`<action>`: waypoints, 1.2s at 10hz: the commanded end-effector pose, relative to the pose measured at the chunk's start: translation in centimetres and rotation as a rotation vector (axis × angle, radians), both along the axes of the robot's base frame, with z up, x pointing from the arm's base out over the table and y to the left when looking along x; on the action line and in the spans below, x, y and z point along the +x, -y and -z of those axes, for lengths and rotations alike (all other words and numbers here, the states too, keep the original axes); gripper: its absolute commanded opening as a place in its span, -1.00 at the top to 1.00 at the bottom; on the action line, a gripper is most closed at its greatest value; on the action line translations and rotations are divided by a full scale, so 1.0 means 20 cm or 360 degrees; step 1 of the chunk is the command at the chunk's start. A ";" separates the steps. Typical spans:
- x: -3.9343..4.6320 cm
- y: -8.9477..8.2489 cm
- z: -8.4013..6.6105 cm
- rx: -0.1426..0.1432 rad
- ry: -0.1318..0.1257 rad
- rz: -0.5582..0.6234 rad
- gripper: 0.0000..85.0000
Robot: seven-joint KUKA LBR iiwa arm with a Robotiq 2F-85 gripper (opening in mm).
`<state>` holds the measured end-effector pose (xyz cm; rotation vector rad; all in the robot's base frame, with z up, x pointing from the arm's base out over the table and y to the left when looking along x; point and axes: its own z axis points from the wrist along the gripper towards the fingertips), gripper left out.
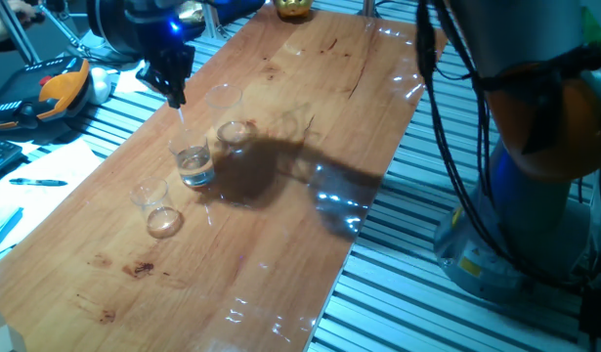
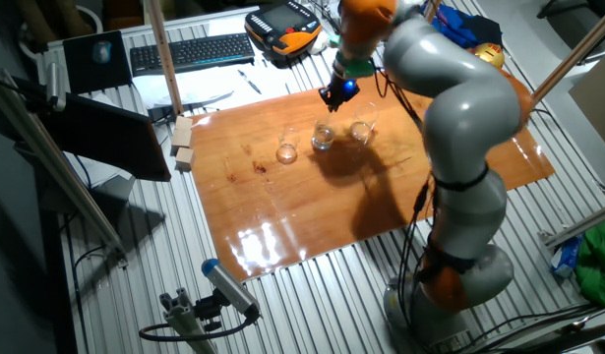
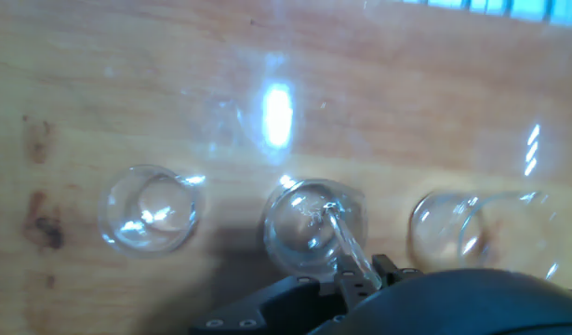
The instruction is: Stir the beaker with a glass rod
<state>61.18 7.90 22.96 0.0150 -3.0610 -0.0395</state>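
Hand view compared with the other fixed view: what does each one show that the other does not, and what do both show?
Only the hand view shows the glass rod running from the gripper down into the beaker, seen from above.

Only the other fixed view shows the whole arm, a keyboard and two wooden blocks beside the wooden board.

Both show three clear beakers in a row, the gripper above the middle one.

The beaker [image 1: 193, 164] is flanked closely by the taller beaker [image 1: 235, 135] and the smaller beaker [image 1: 157, 209]; the counter's [image 1: 280, 254] long edges stay open.
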 end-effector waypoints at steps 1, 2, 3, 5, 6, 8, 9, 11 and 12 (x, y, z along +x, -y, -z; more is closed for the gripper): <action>0.004 0.00 -0.01 -0.0109 0.0071 -0.0134 1.00; 0.010 0.00 -0.01 -0.0127 0.0169 -0.0239 1.00; 0.011 0.00 -0.01 -0.0148 0.0256 -0.0312 1.00; 0.017 -0.02 -0.01 -0.0096 0.0345 -0.0203 1.00; 0.015 -0.02 0.02 0.0045 0.0284 0.0017 1.00; 0.003 -0.03 0.07 0.0253 0.0047 0.0295 1.00; -0.001 -0.03 0.08 0.0284 -0.0027 0.0378 1.00; -0.002 -0.02 0.07 0.0240 -0.0052 0.0320 1.00; 0.000 -0.01 0.04 0.0107 -0.0035 0.0176 1.00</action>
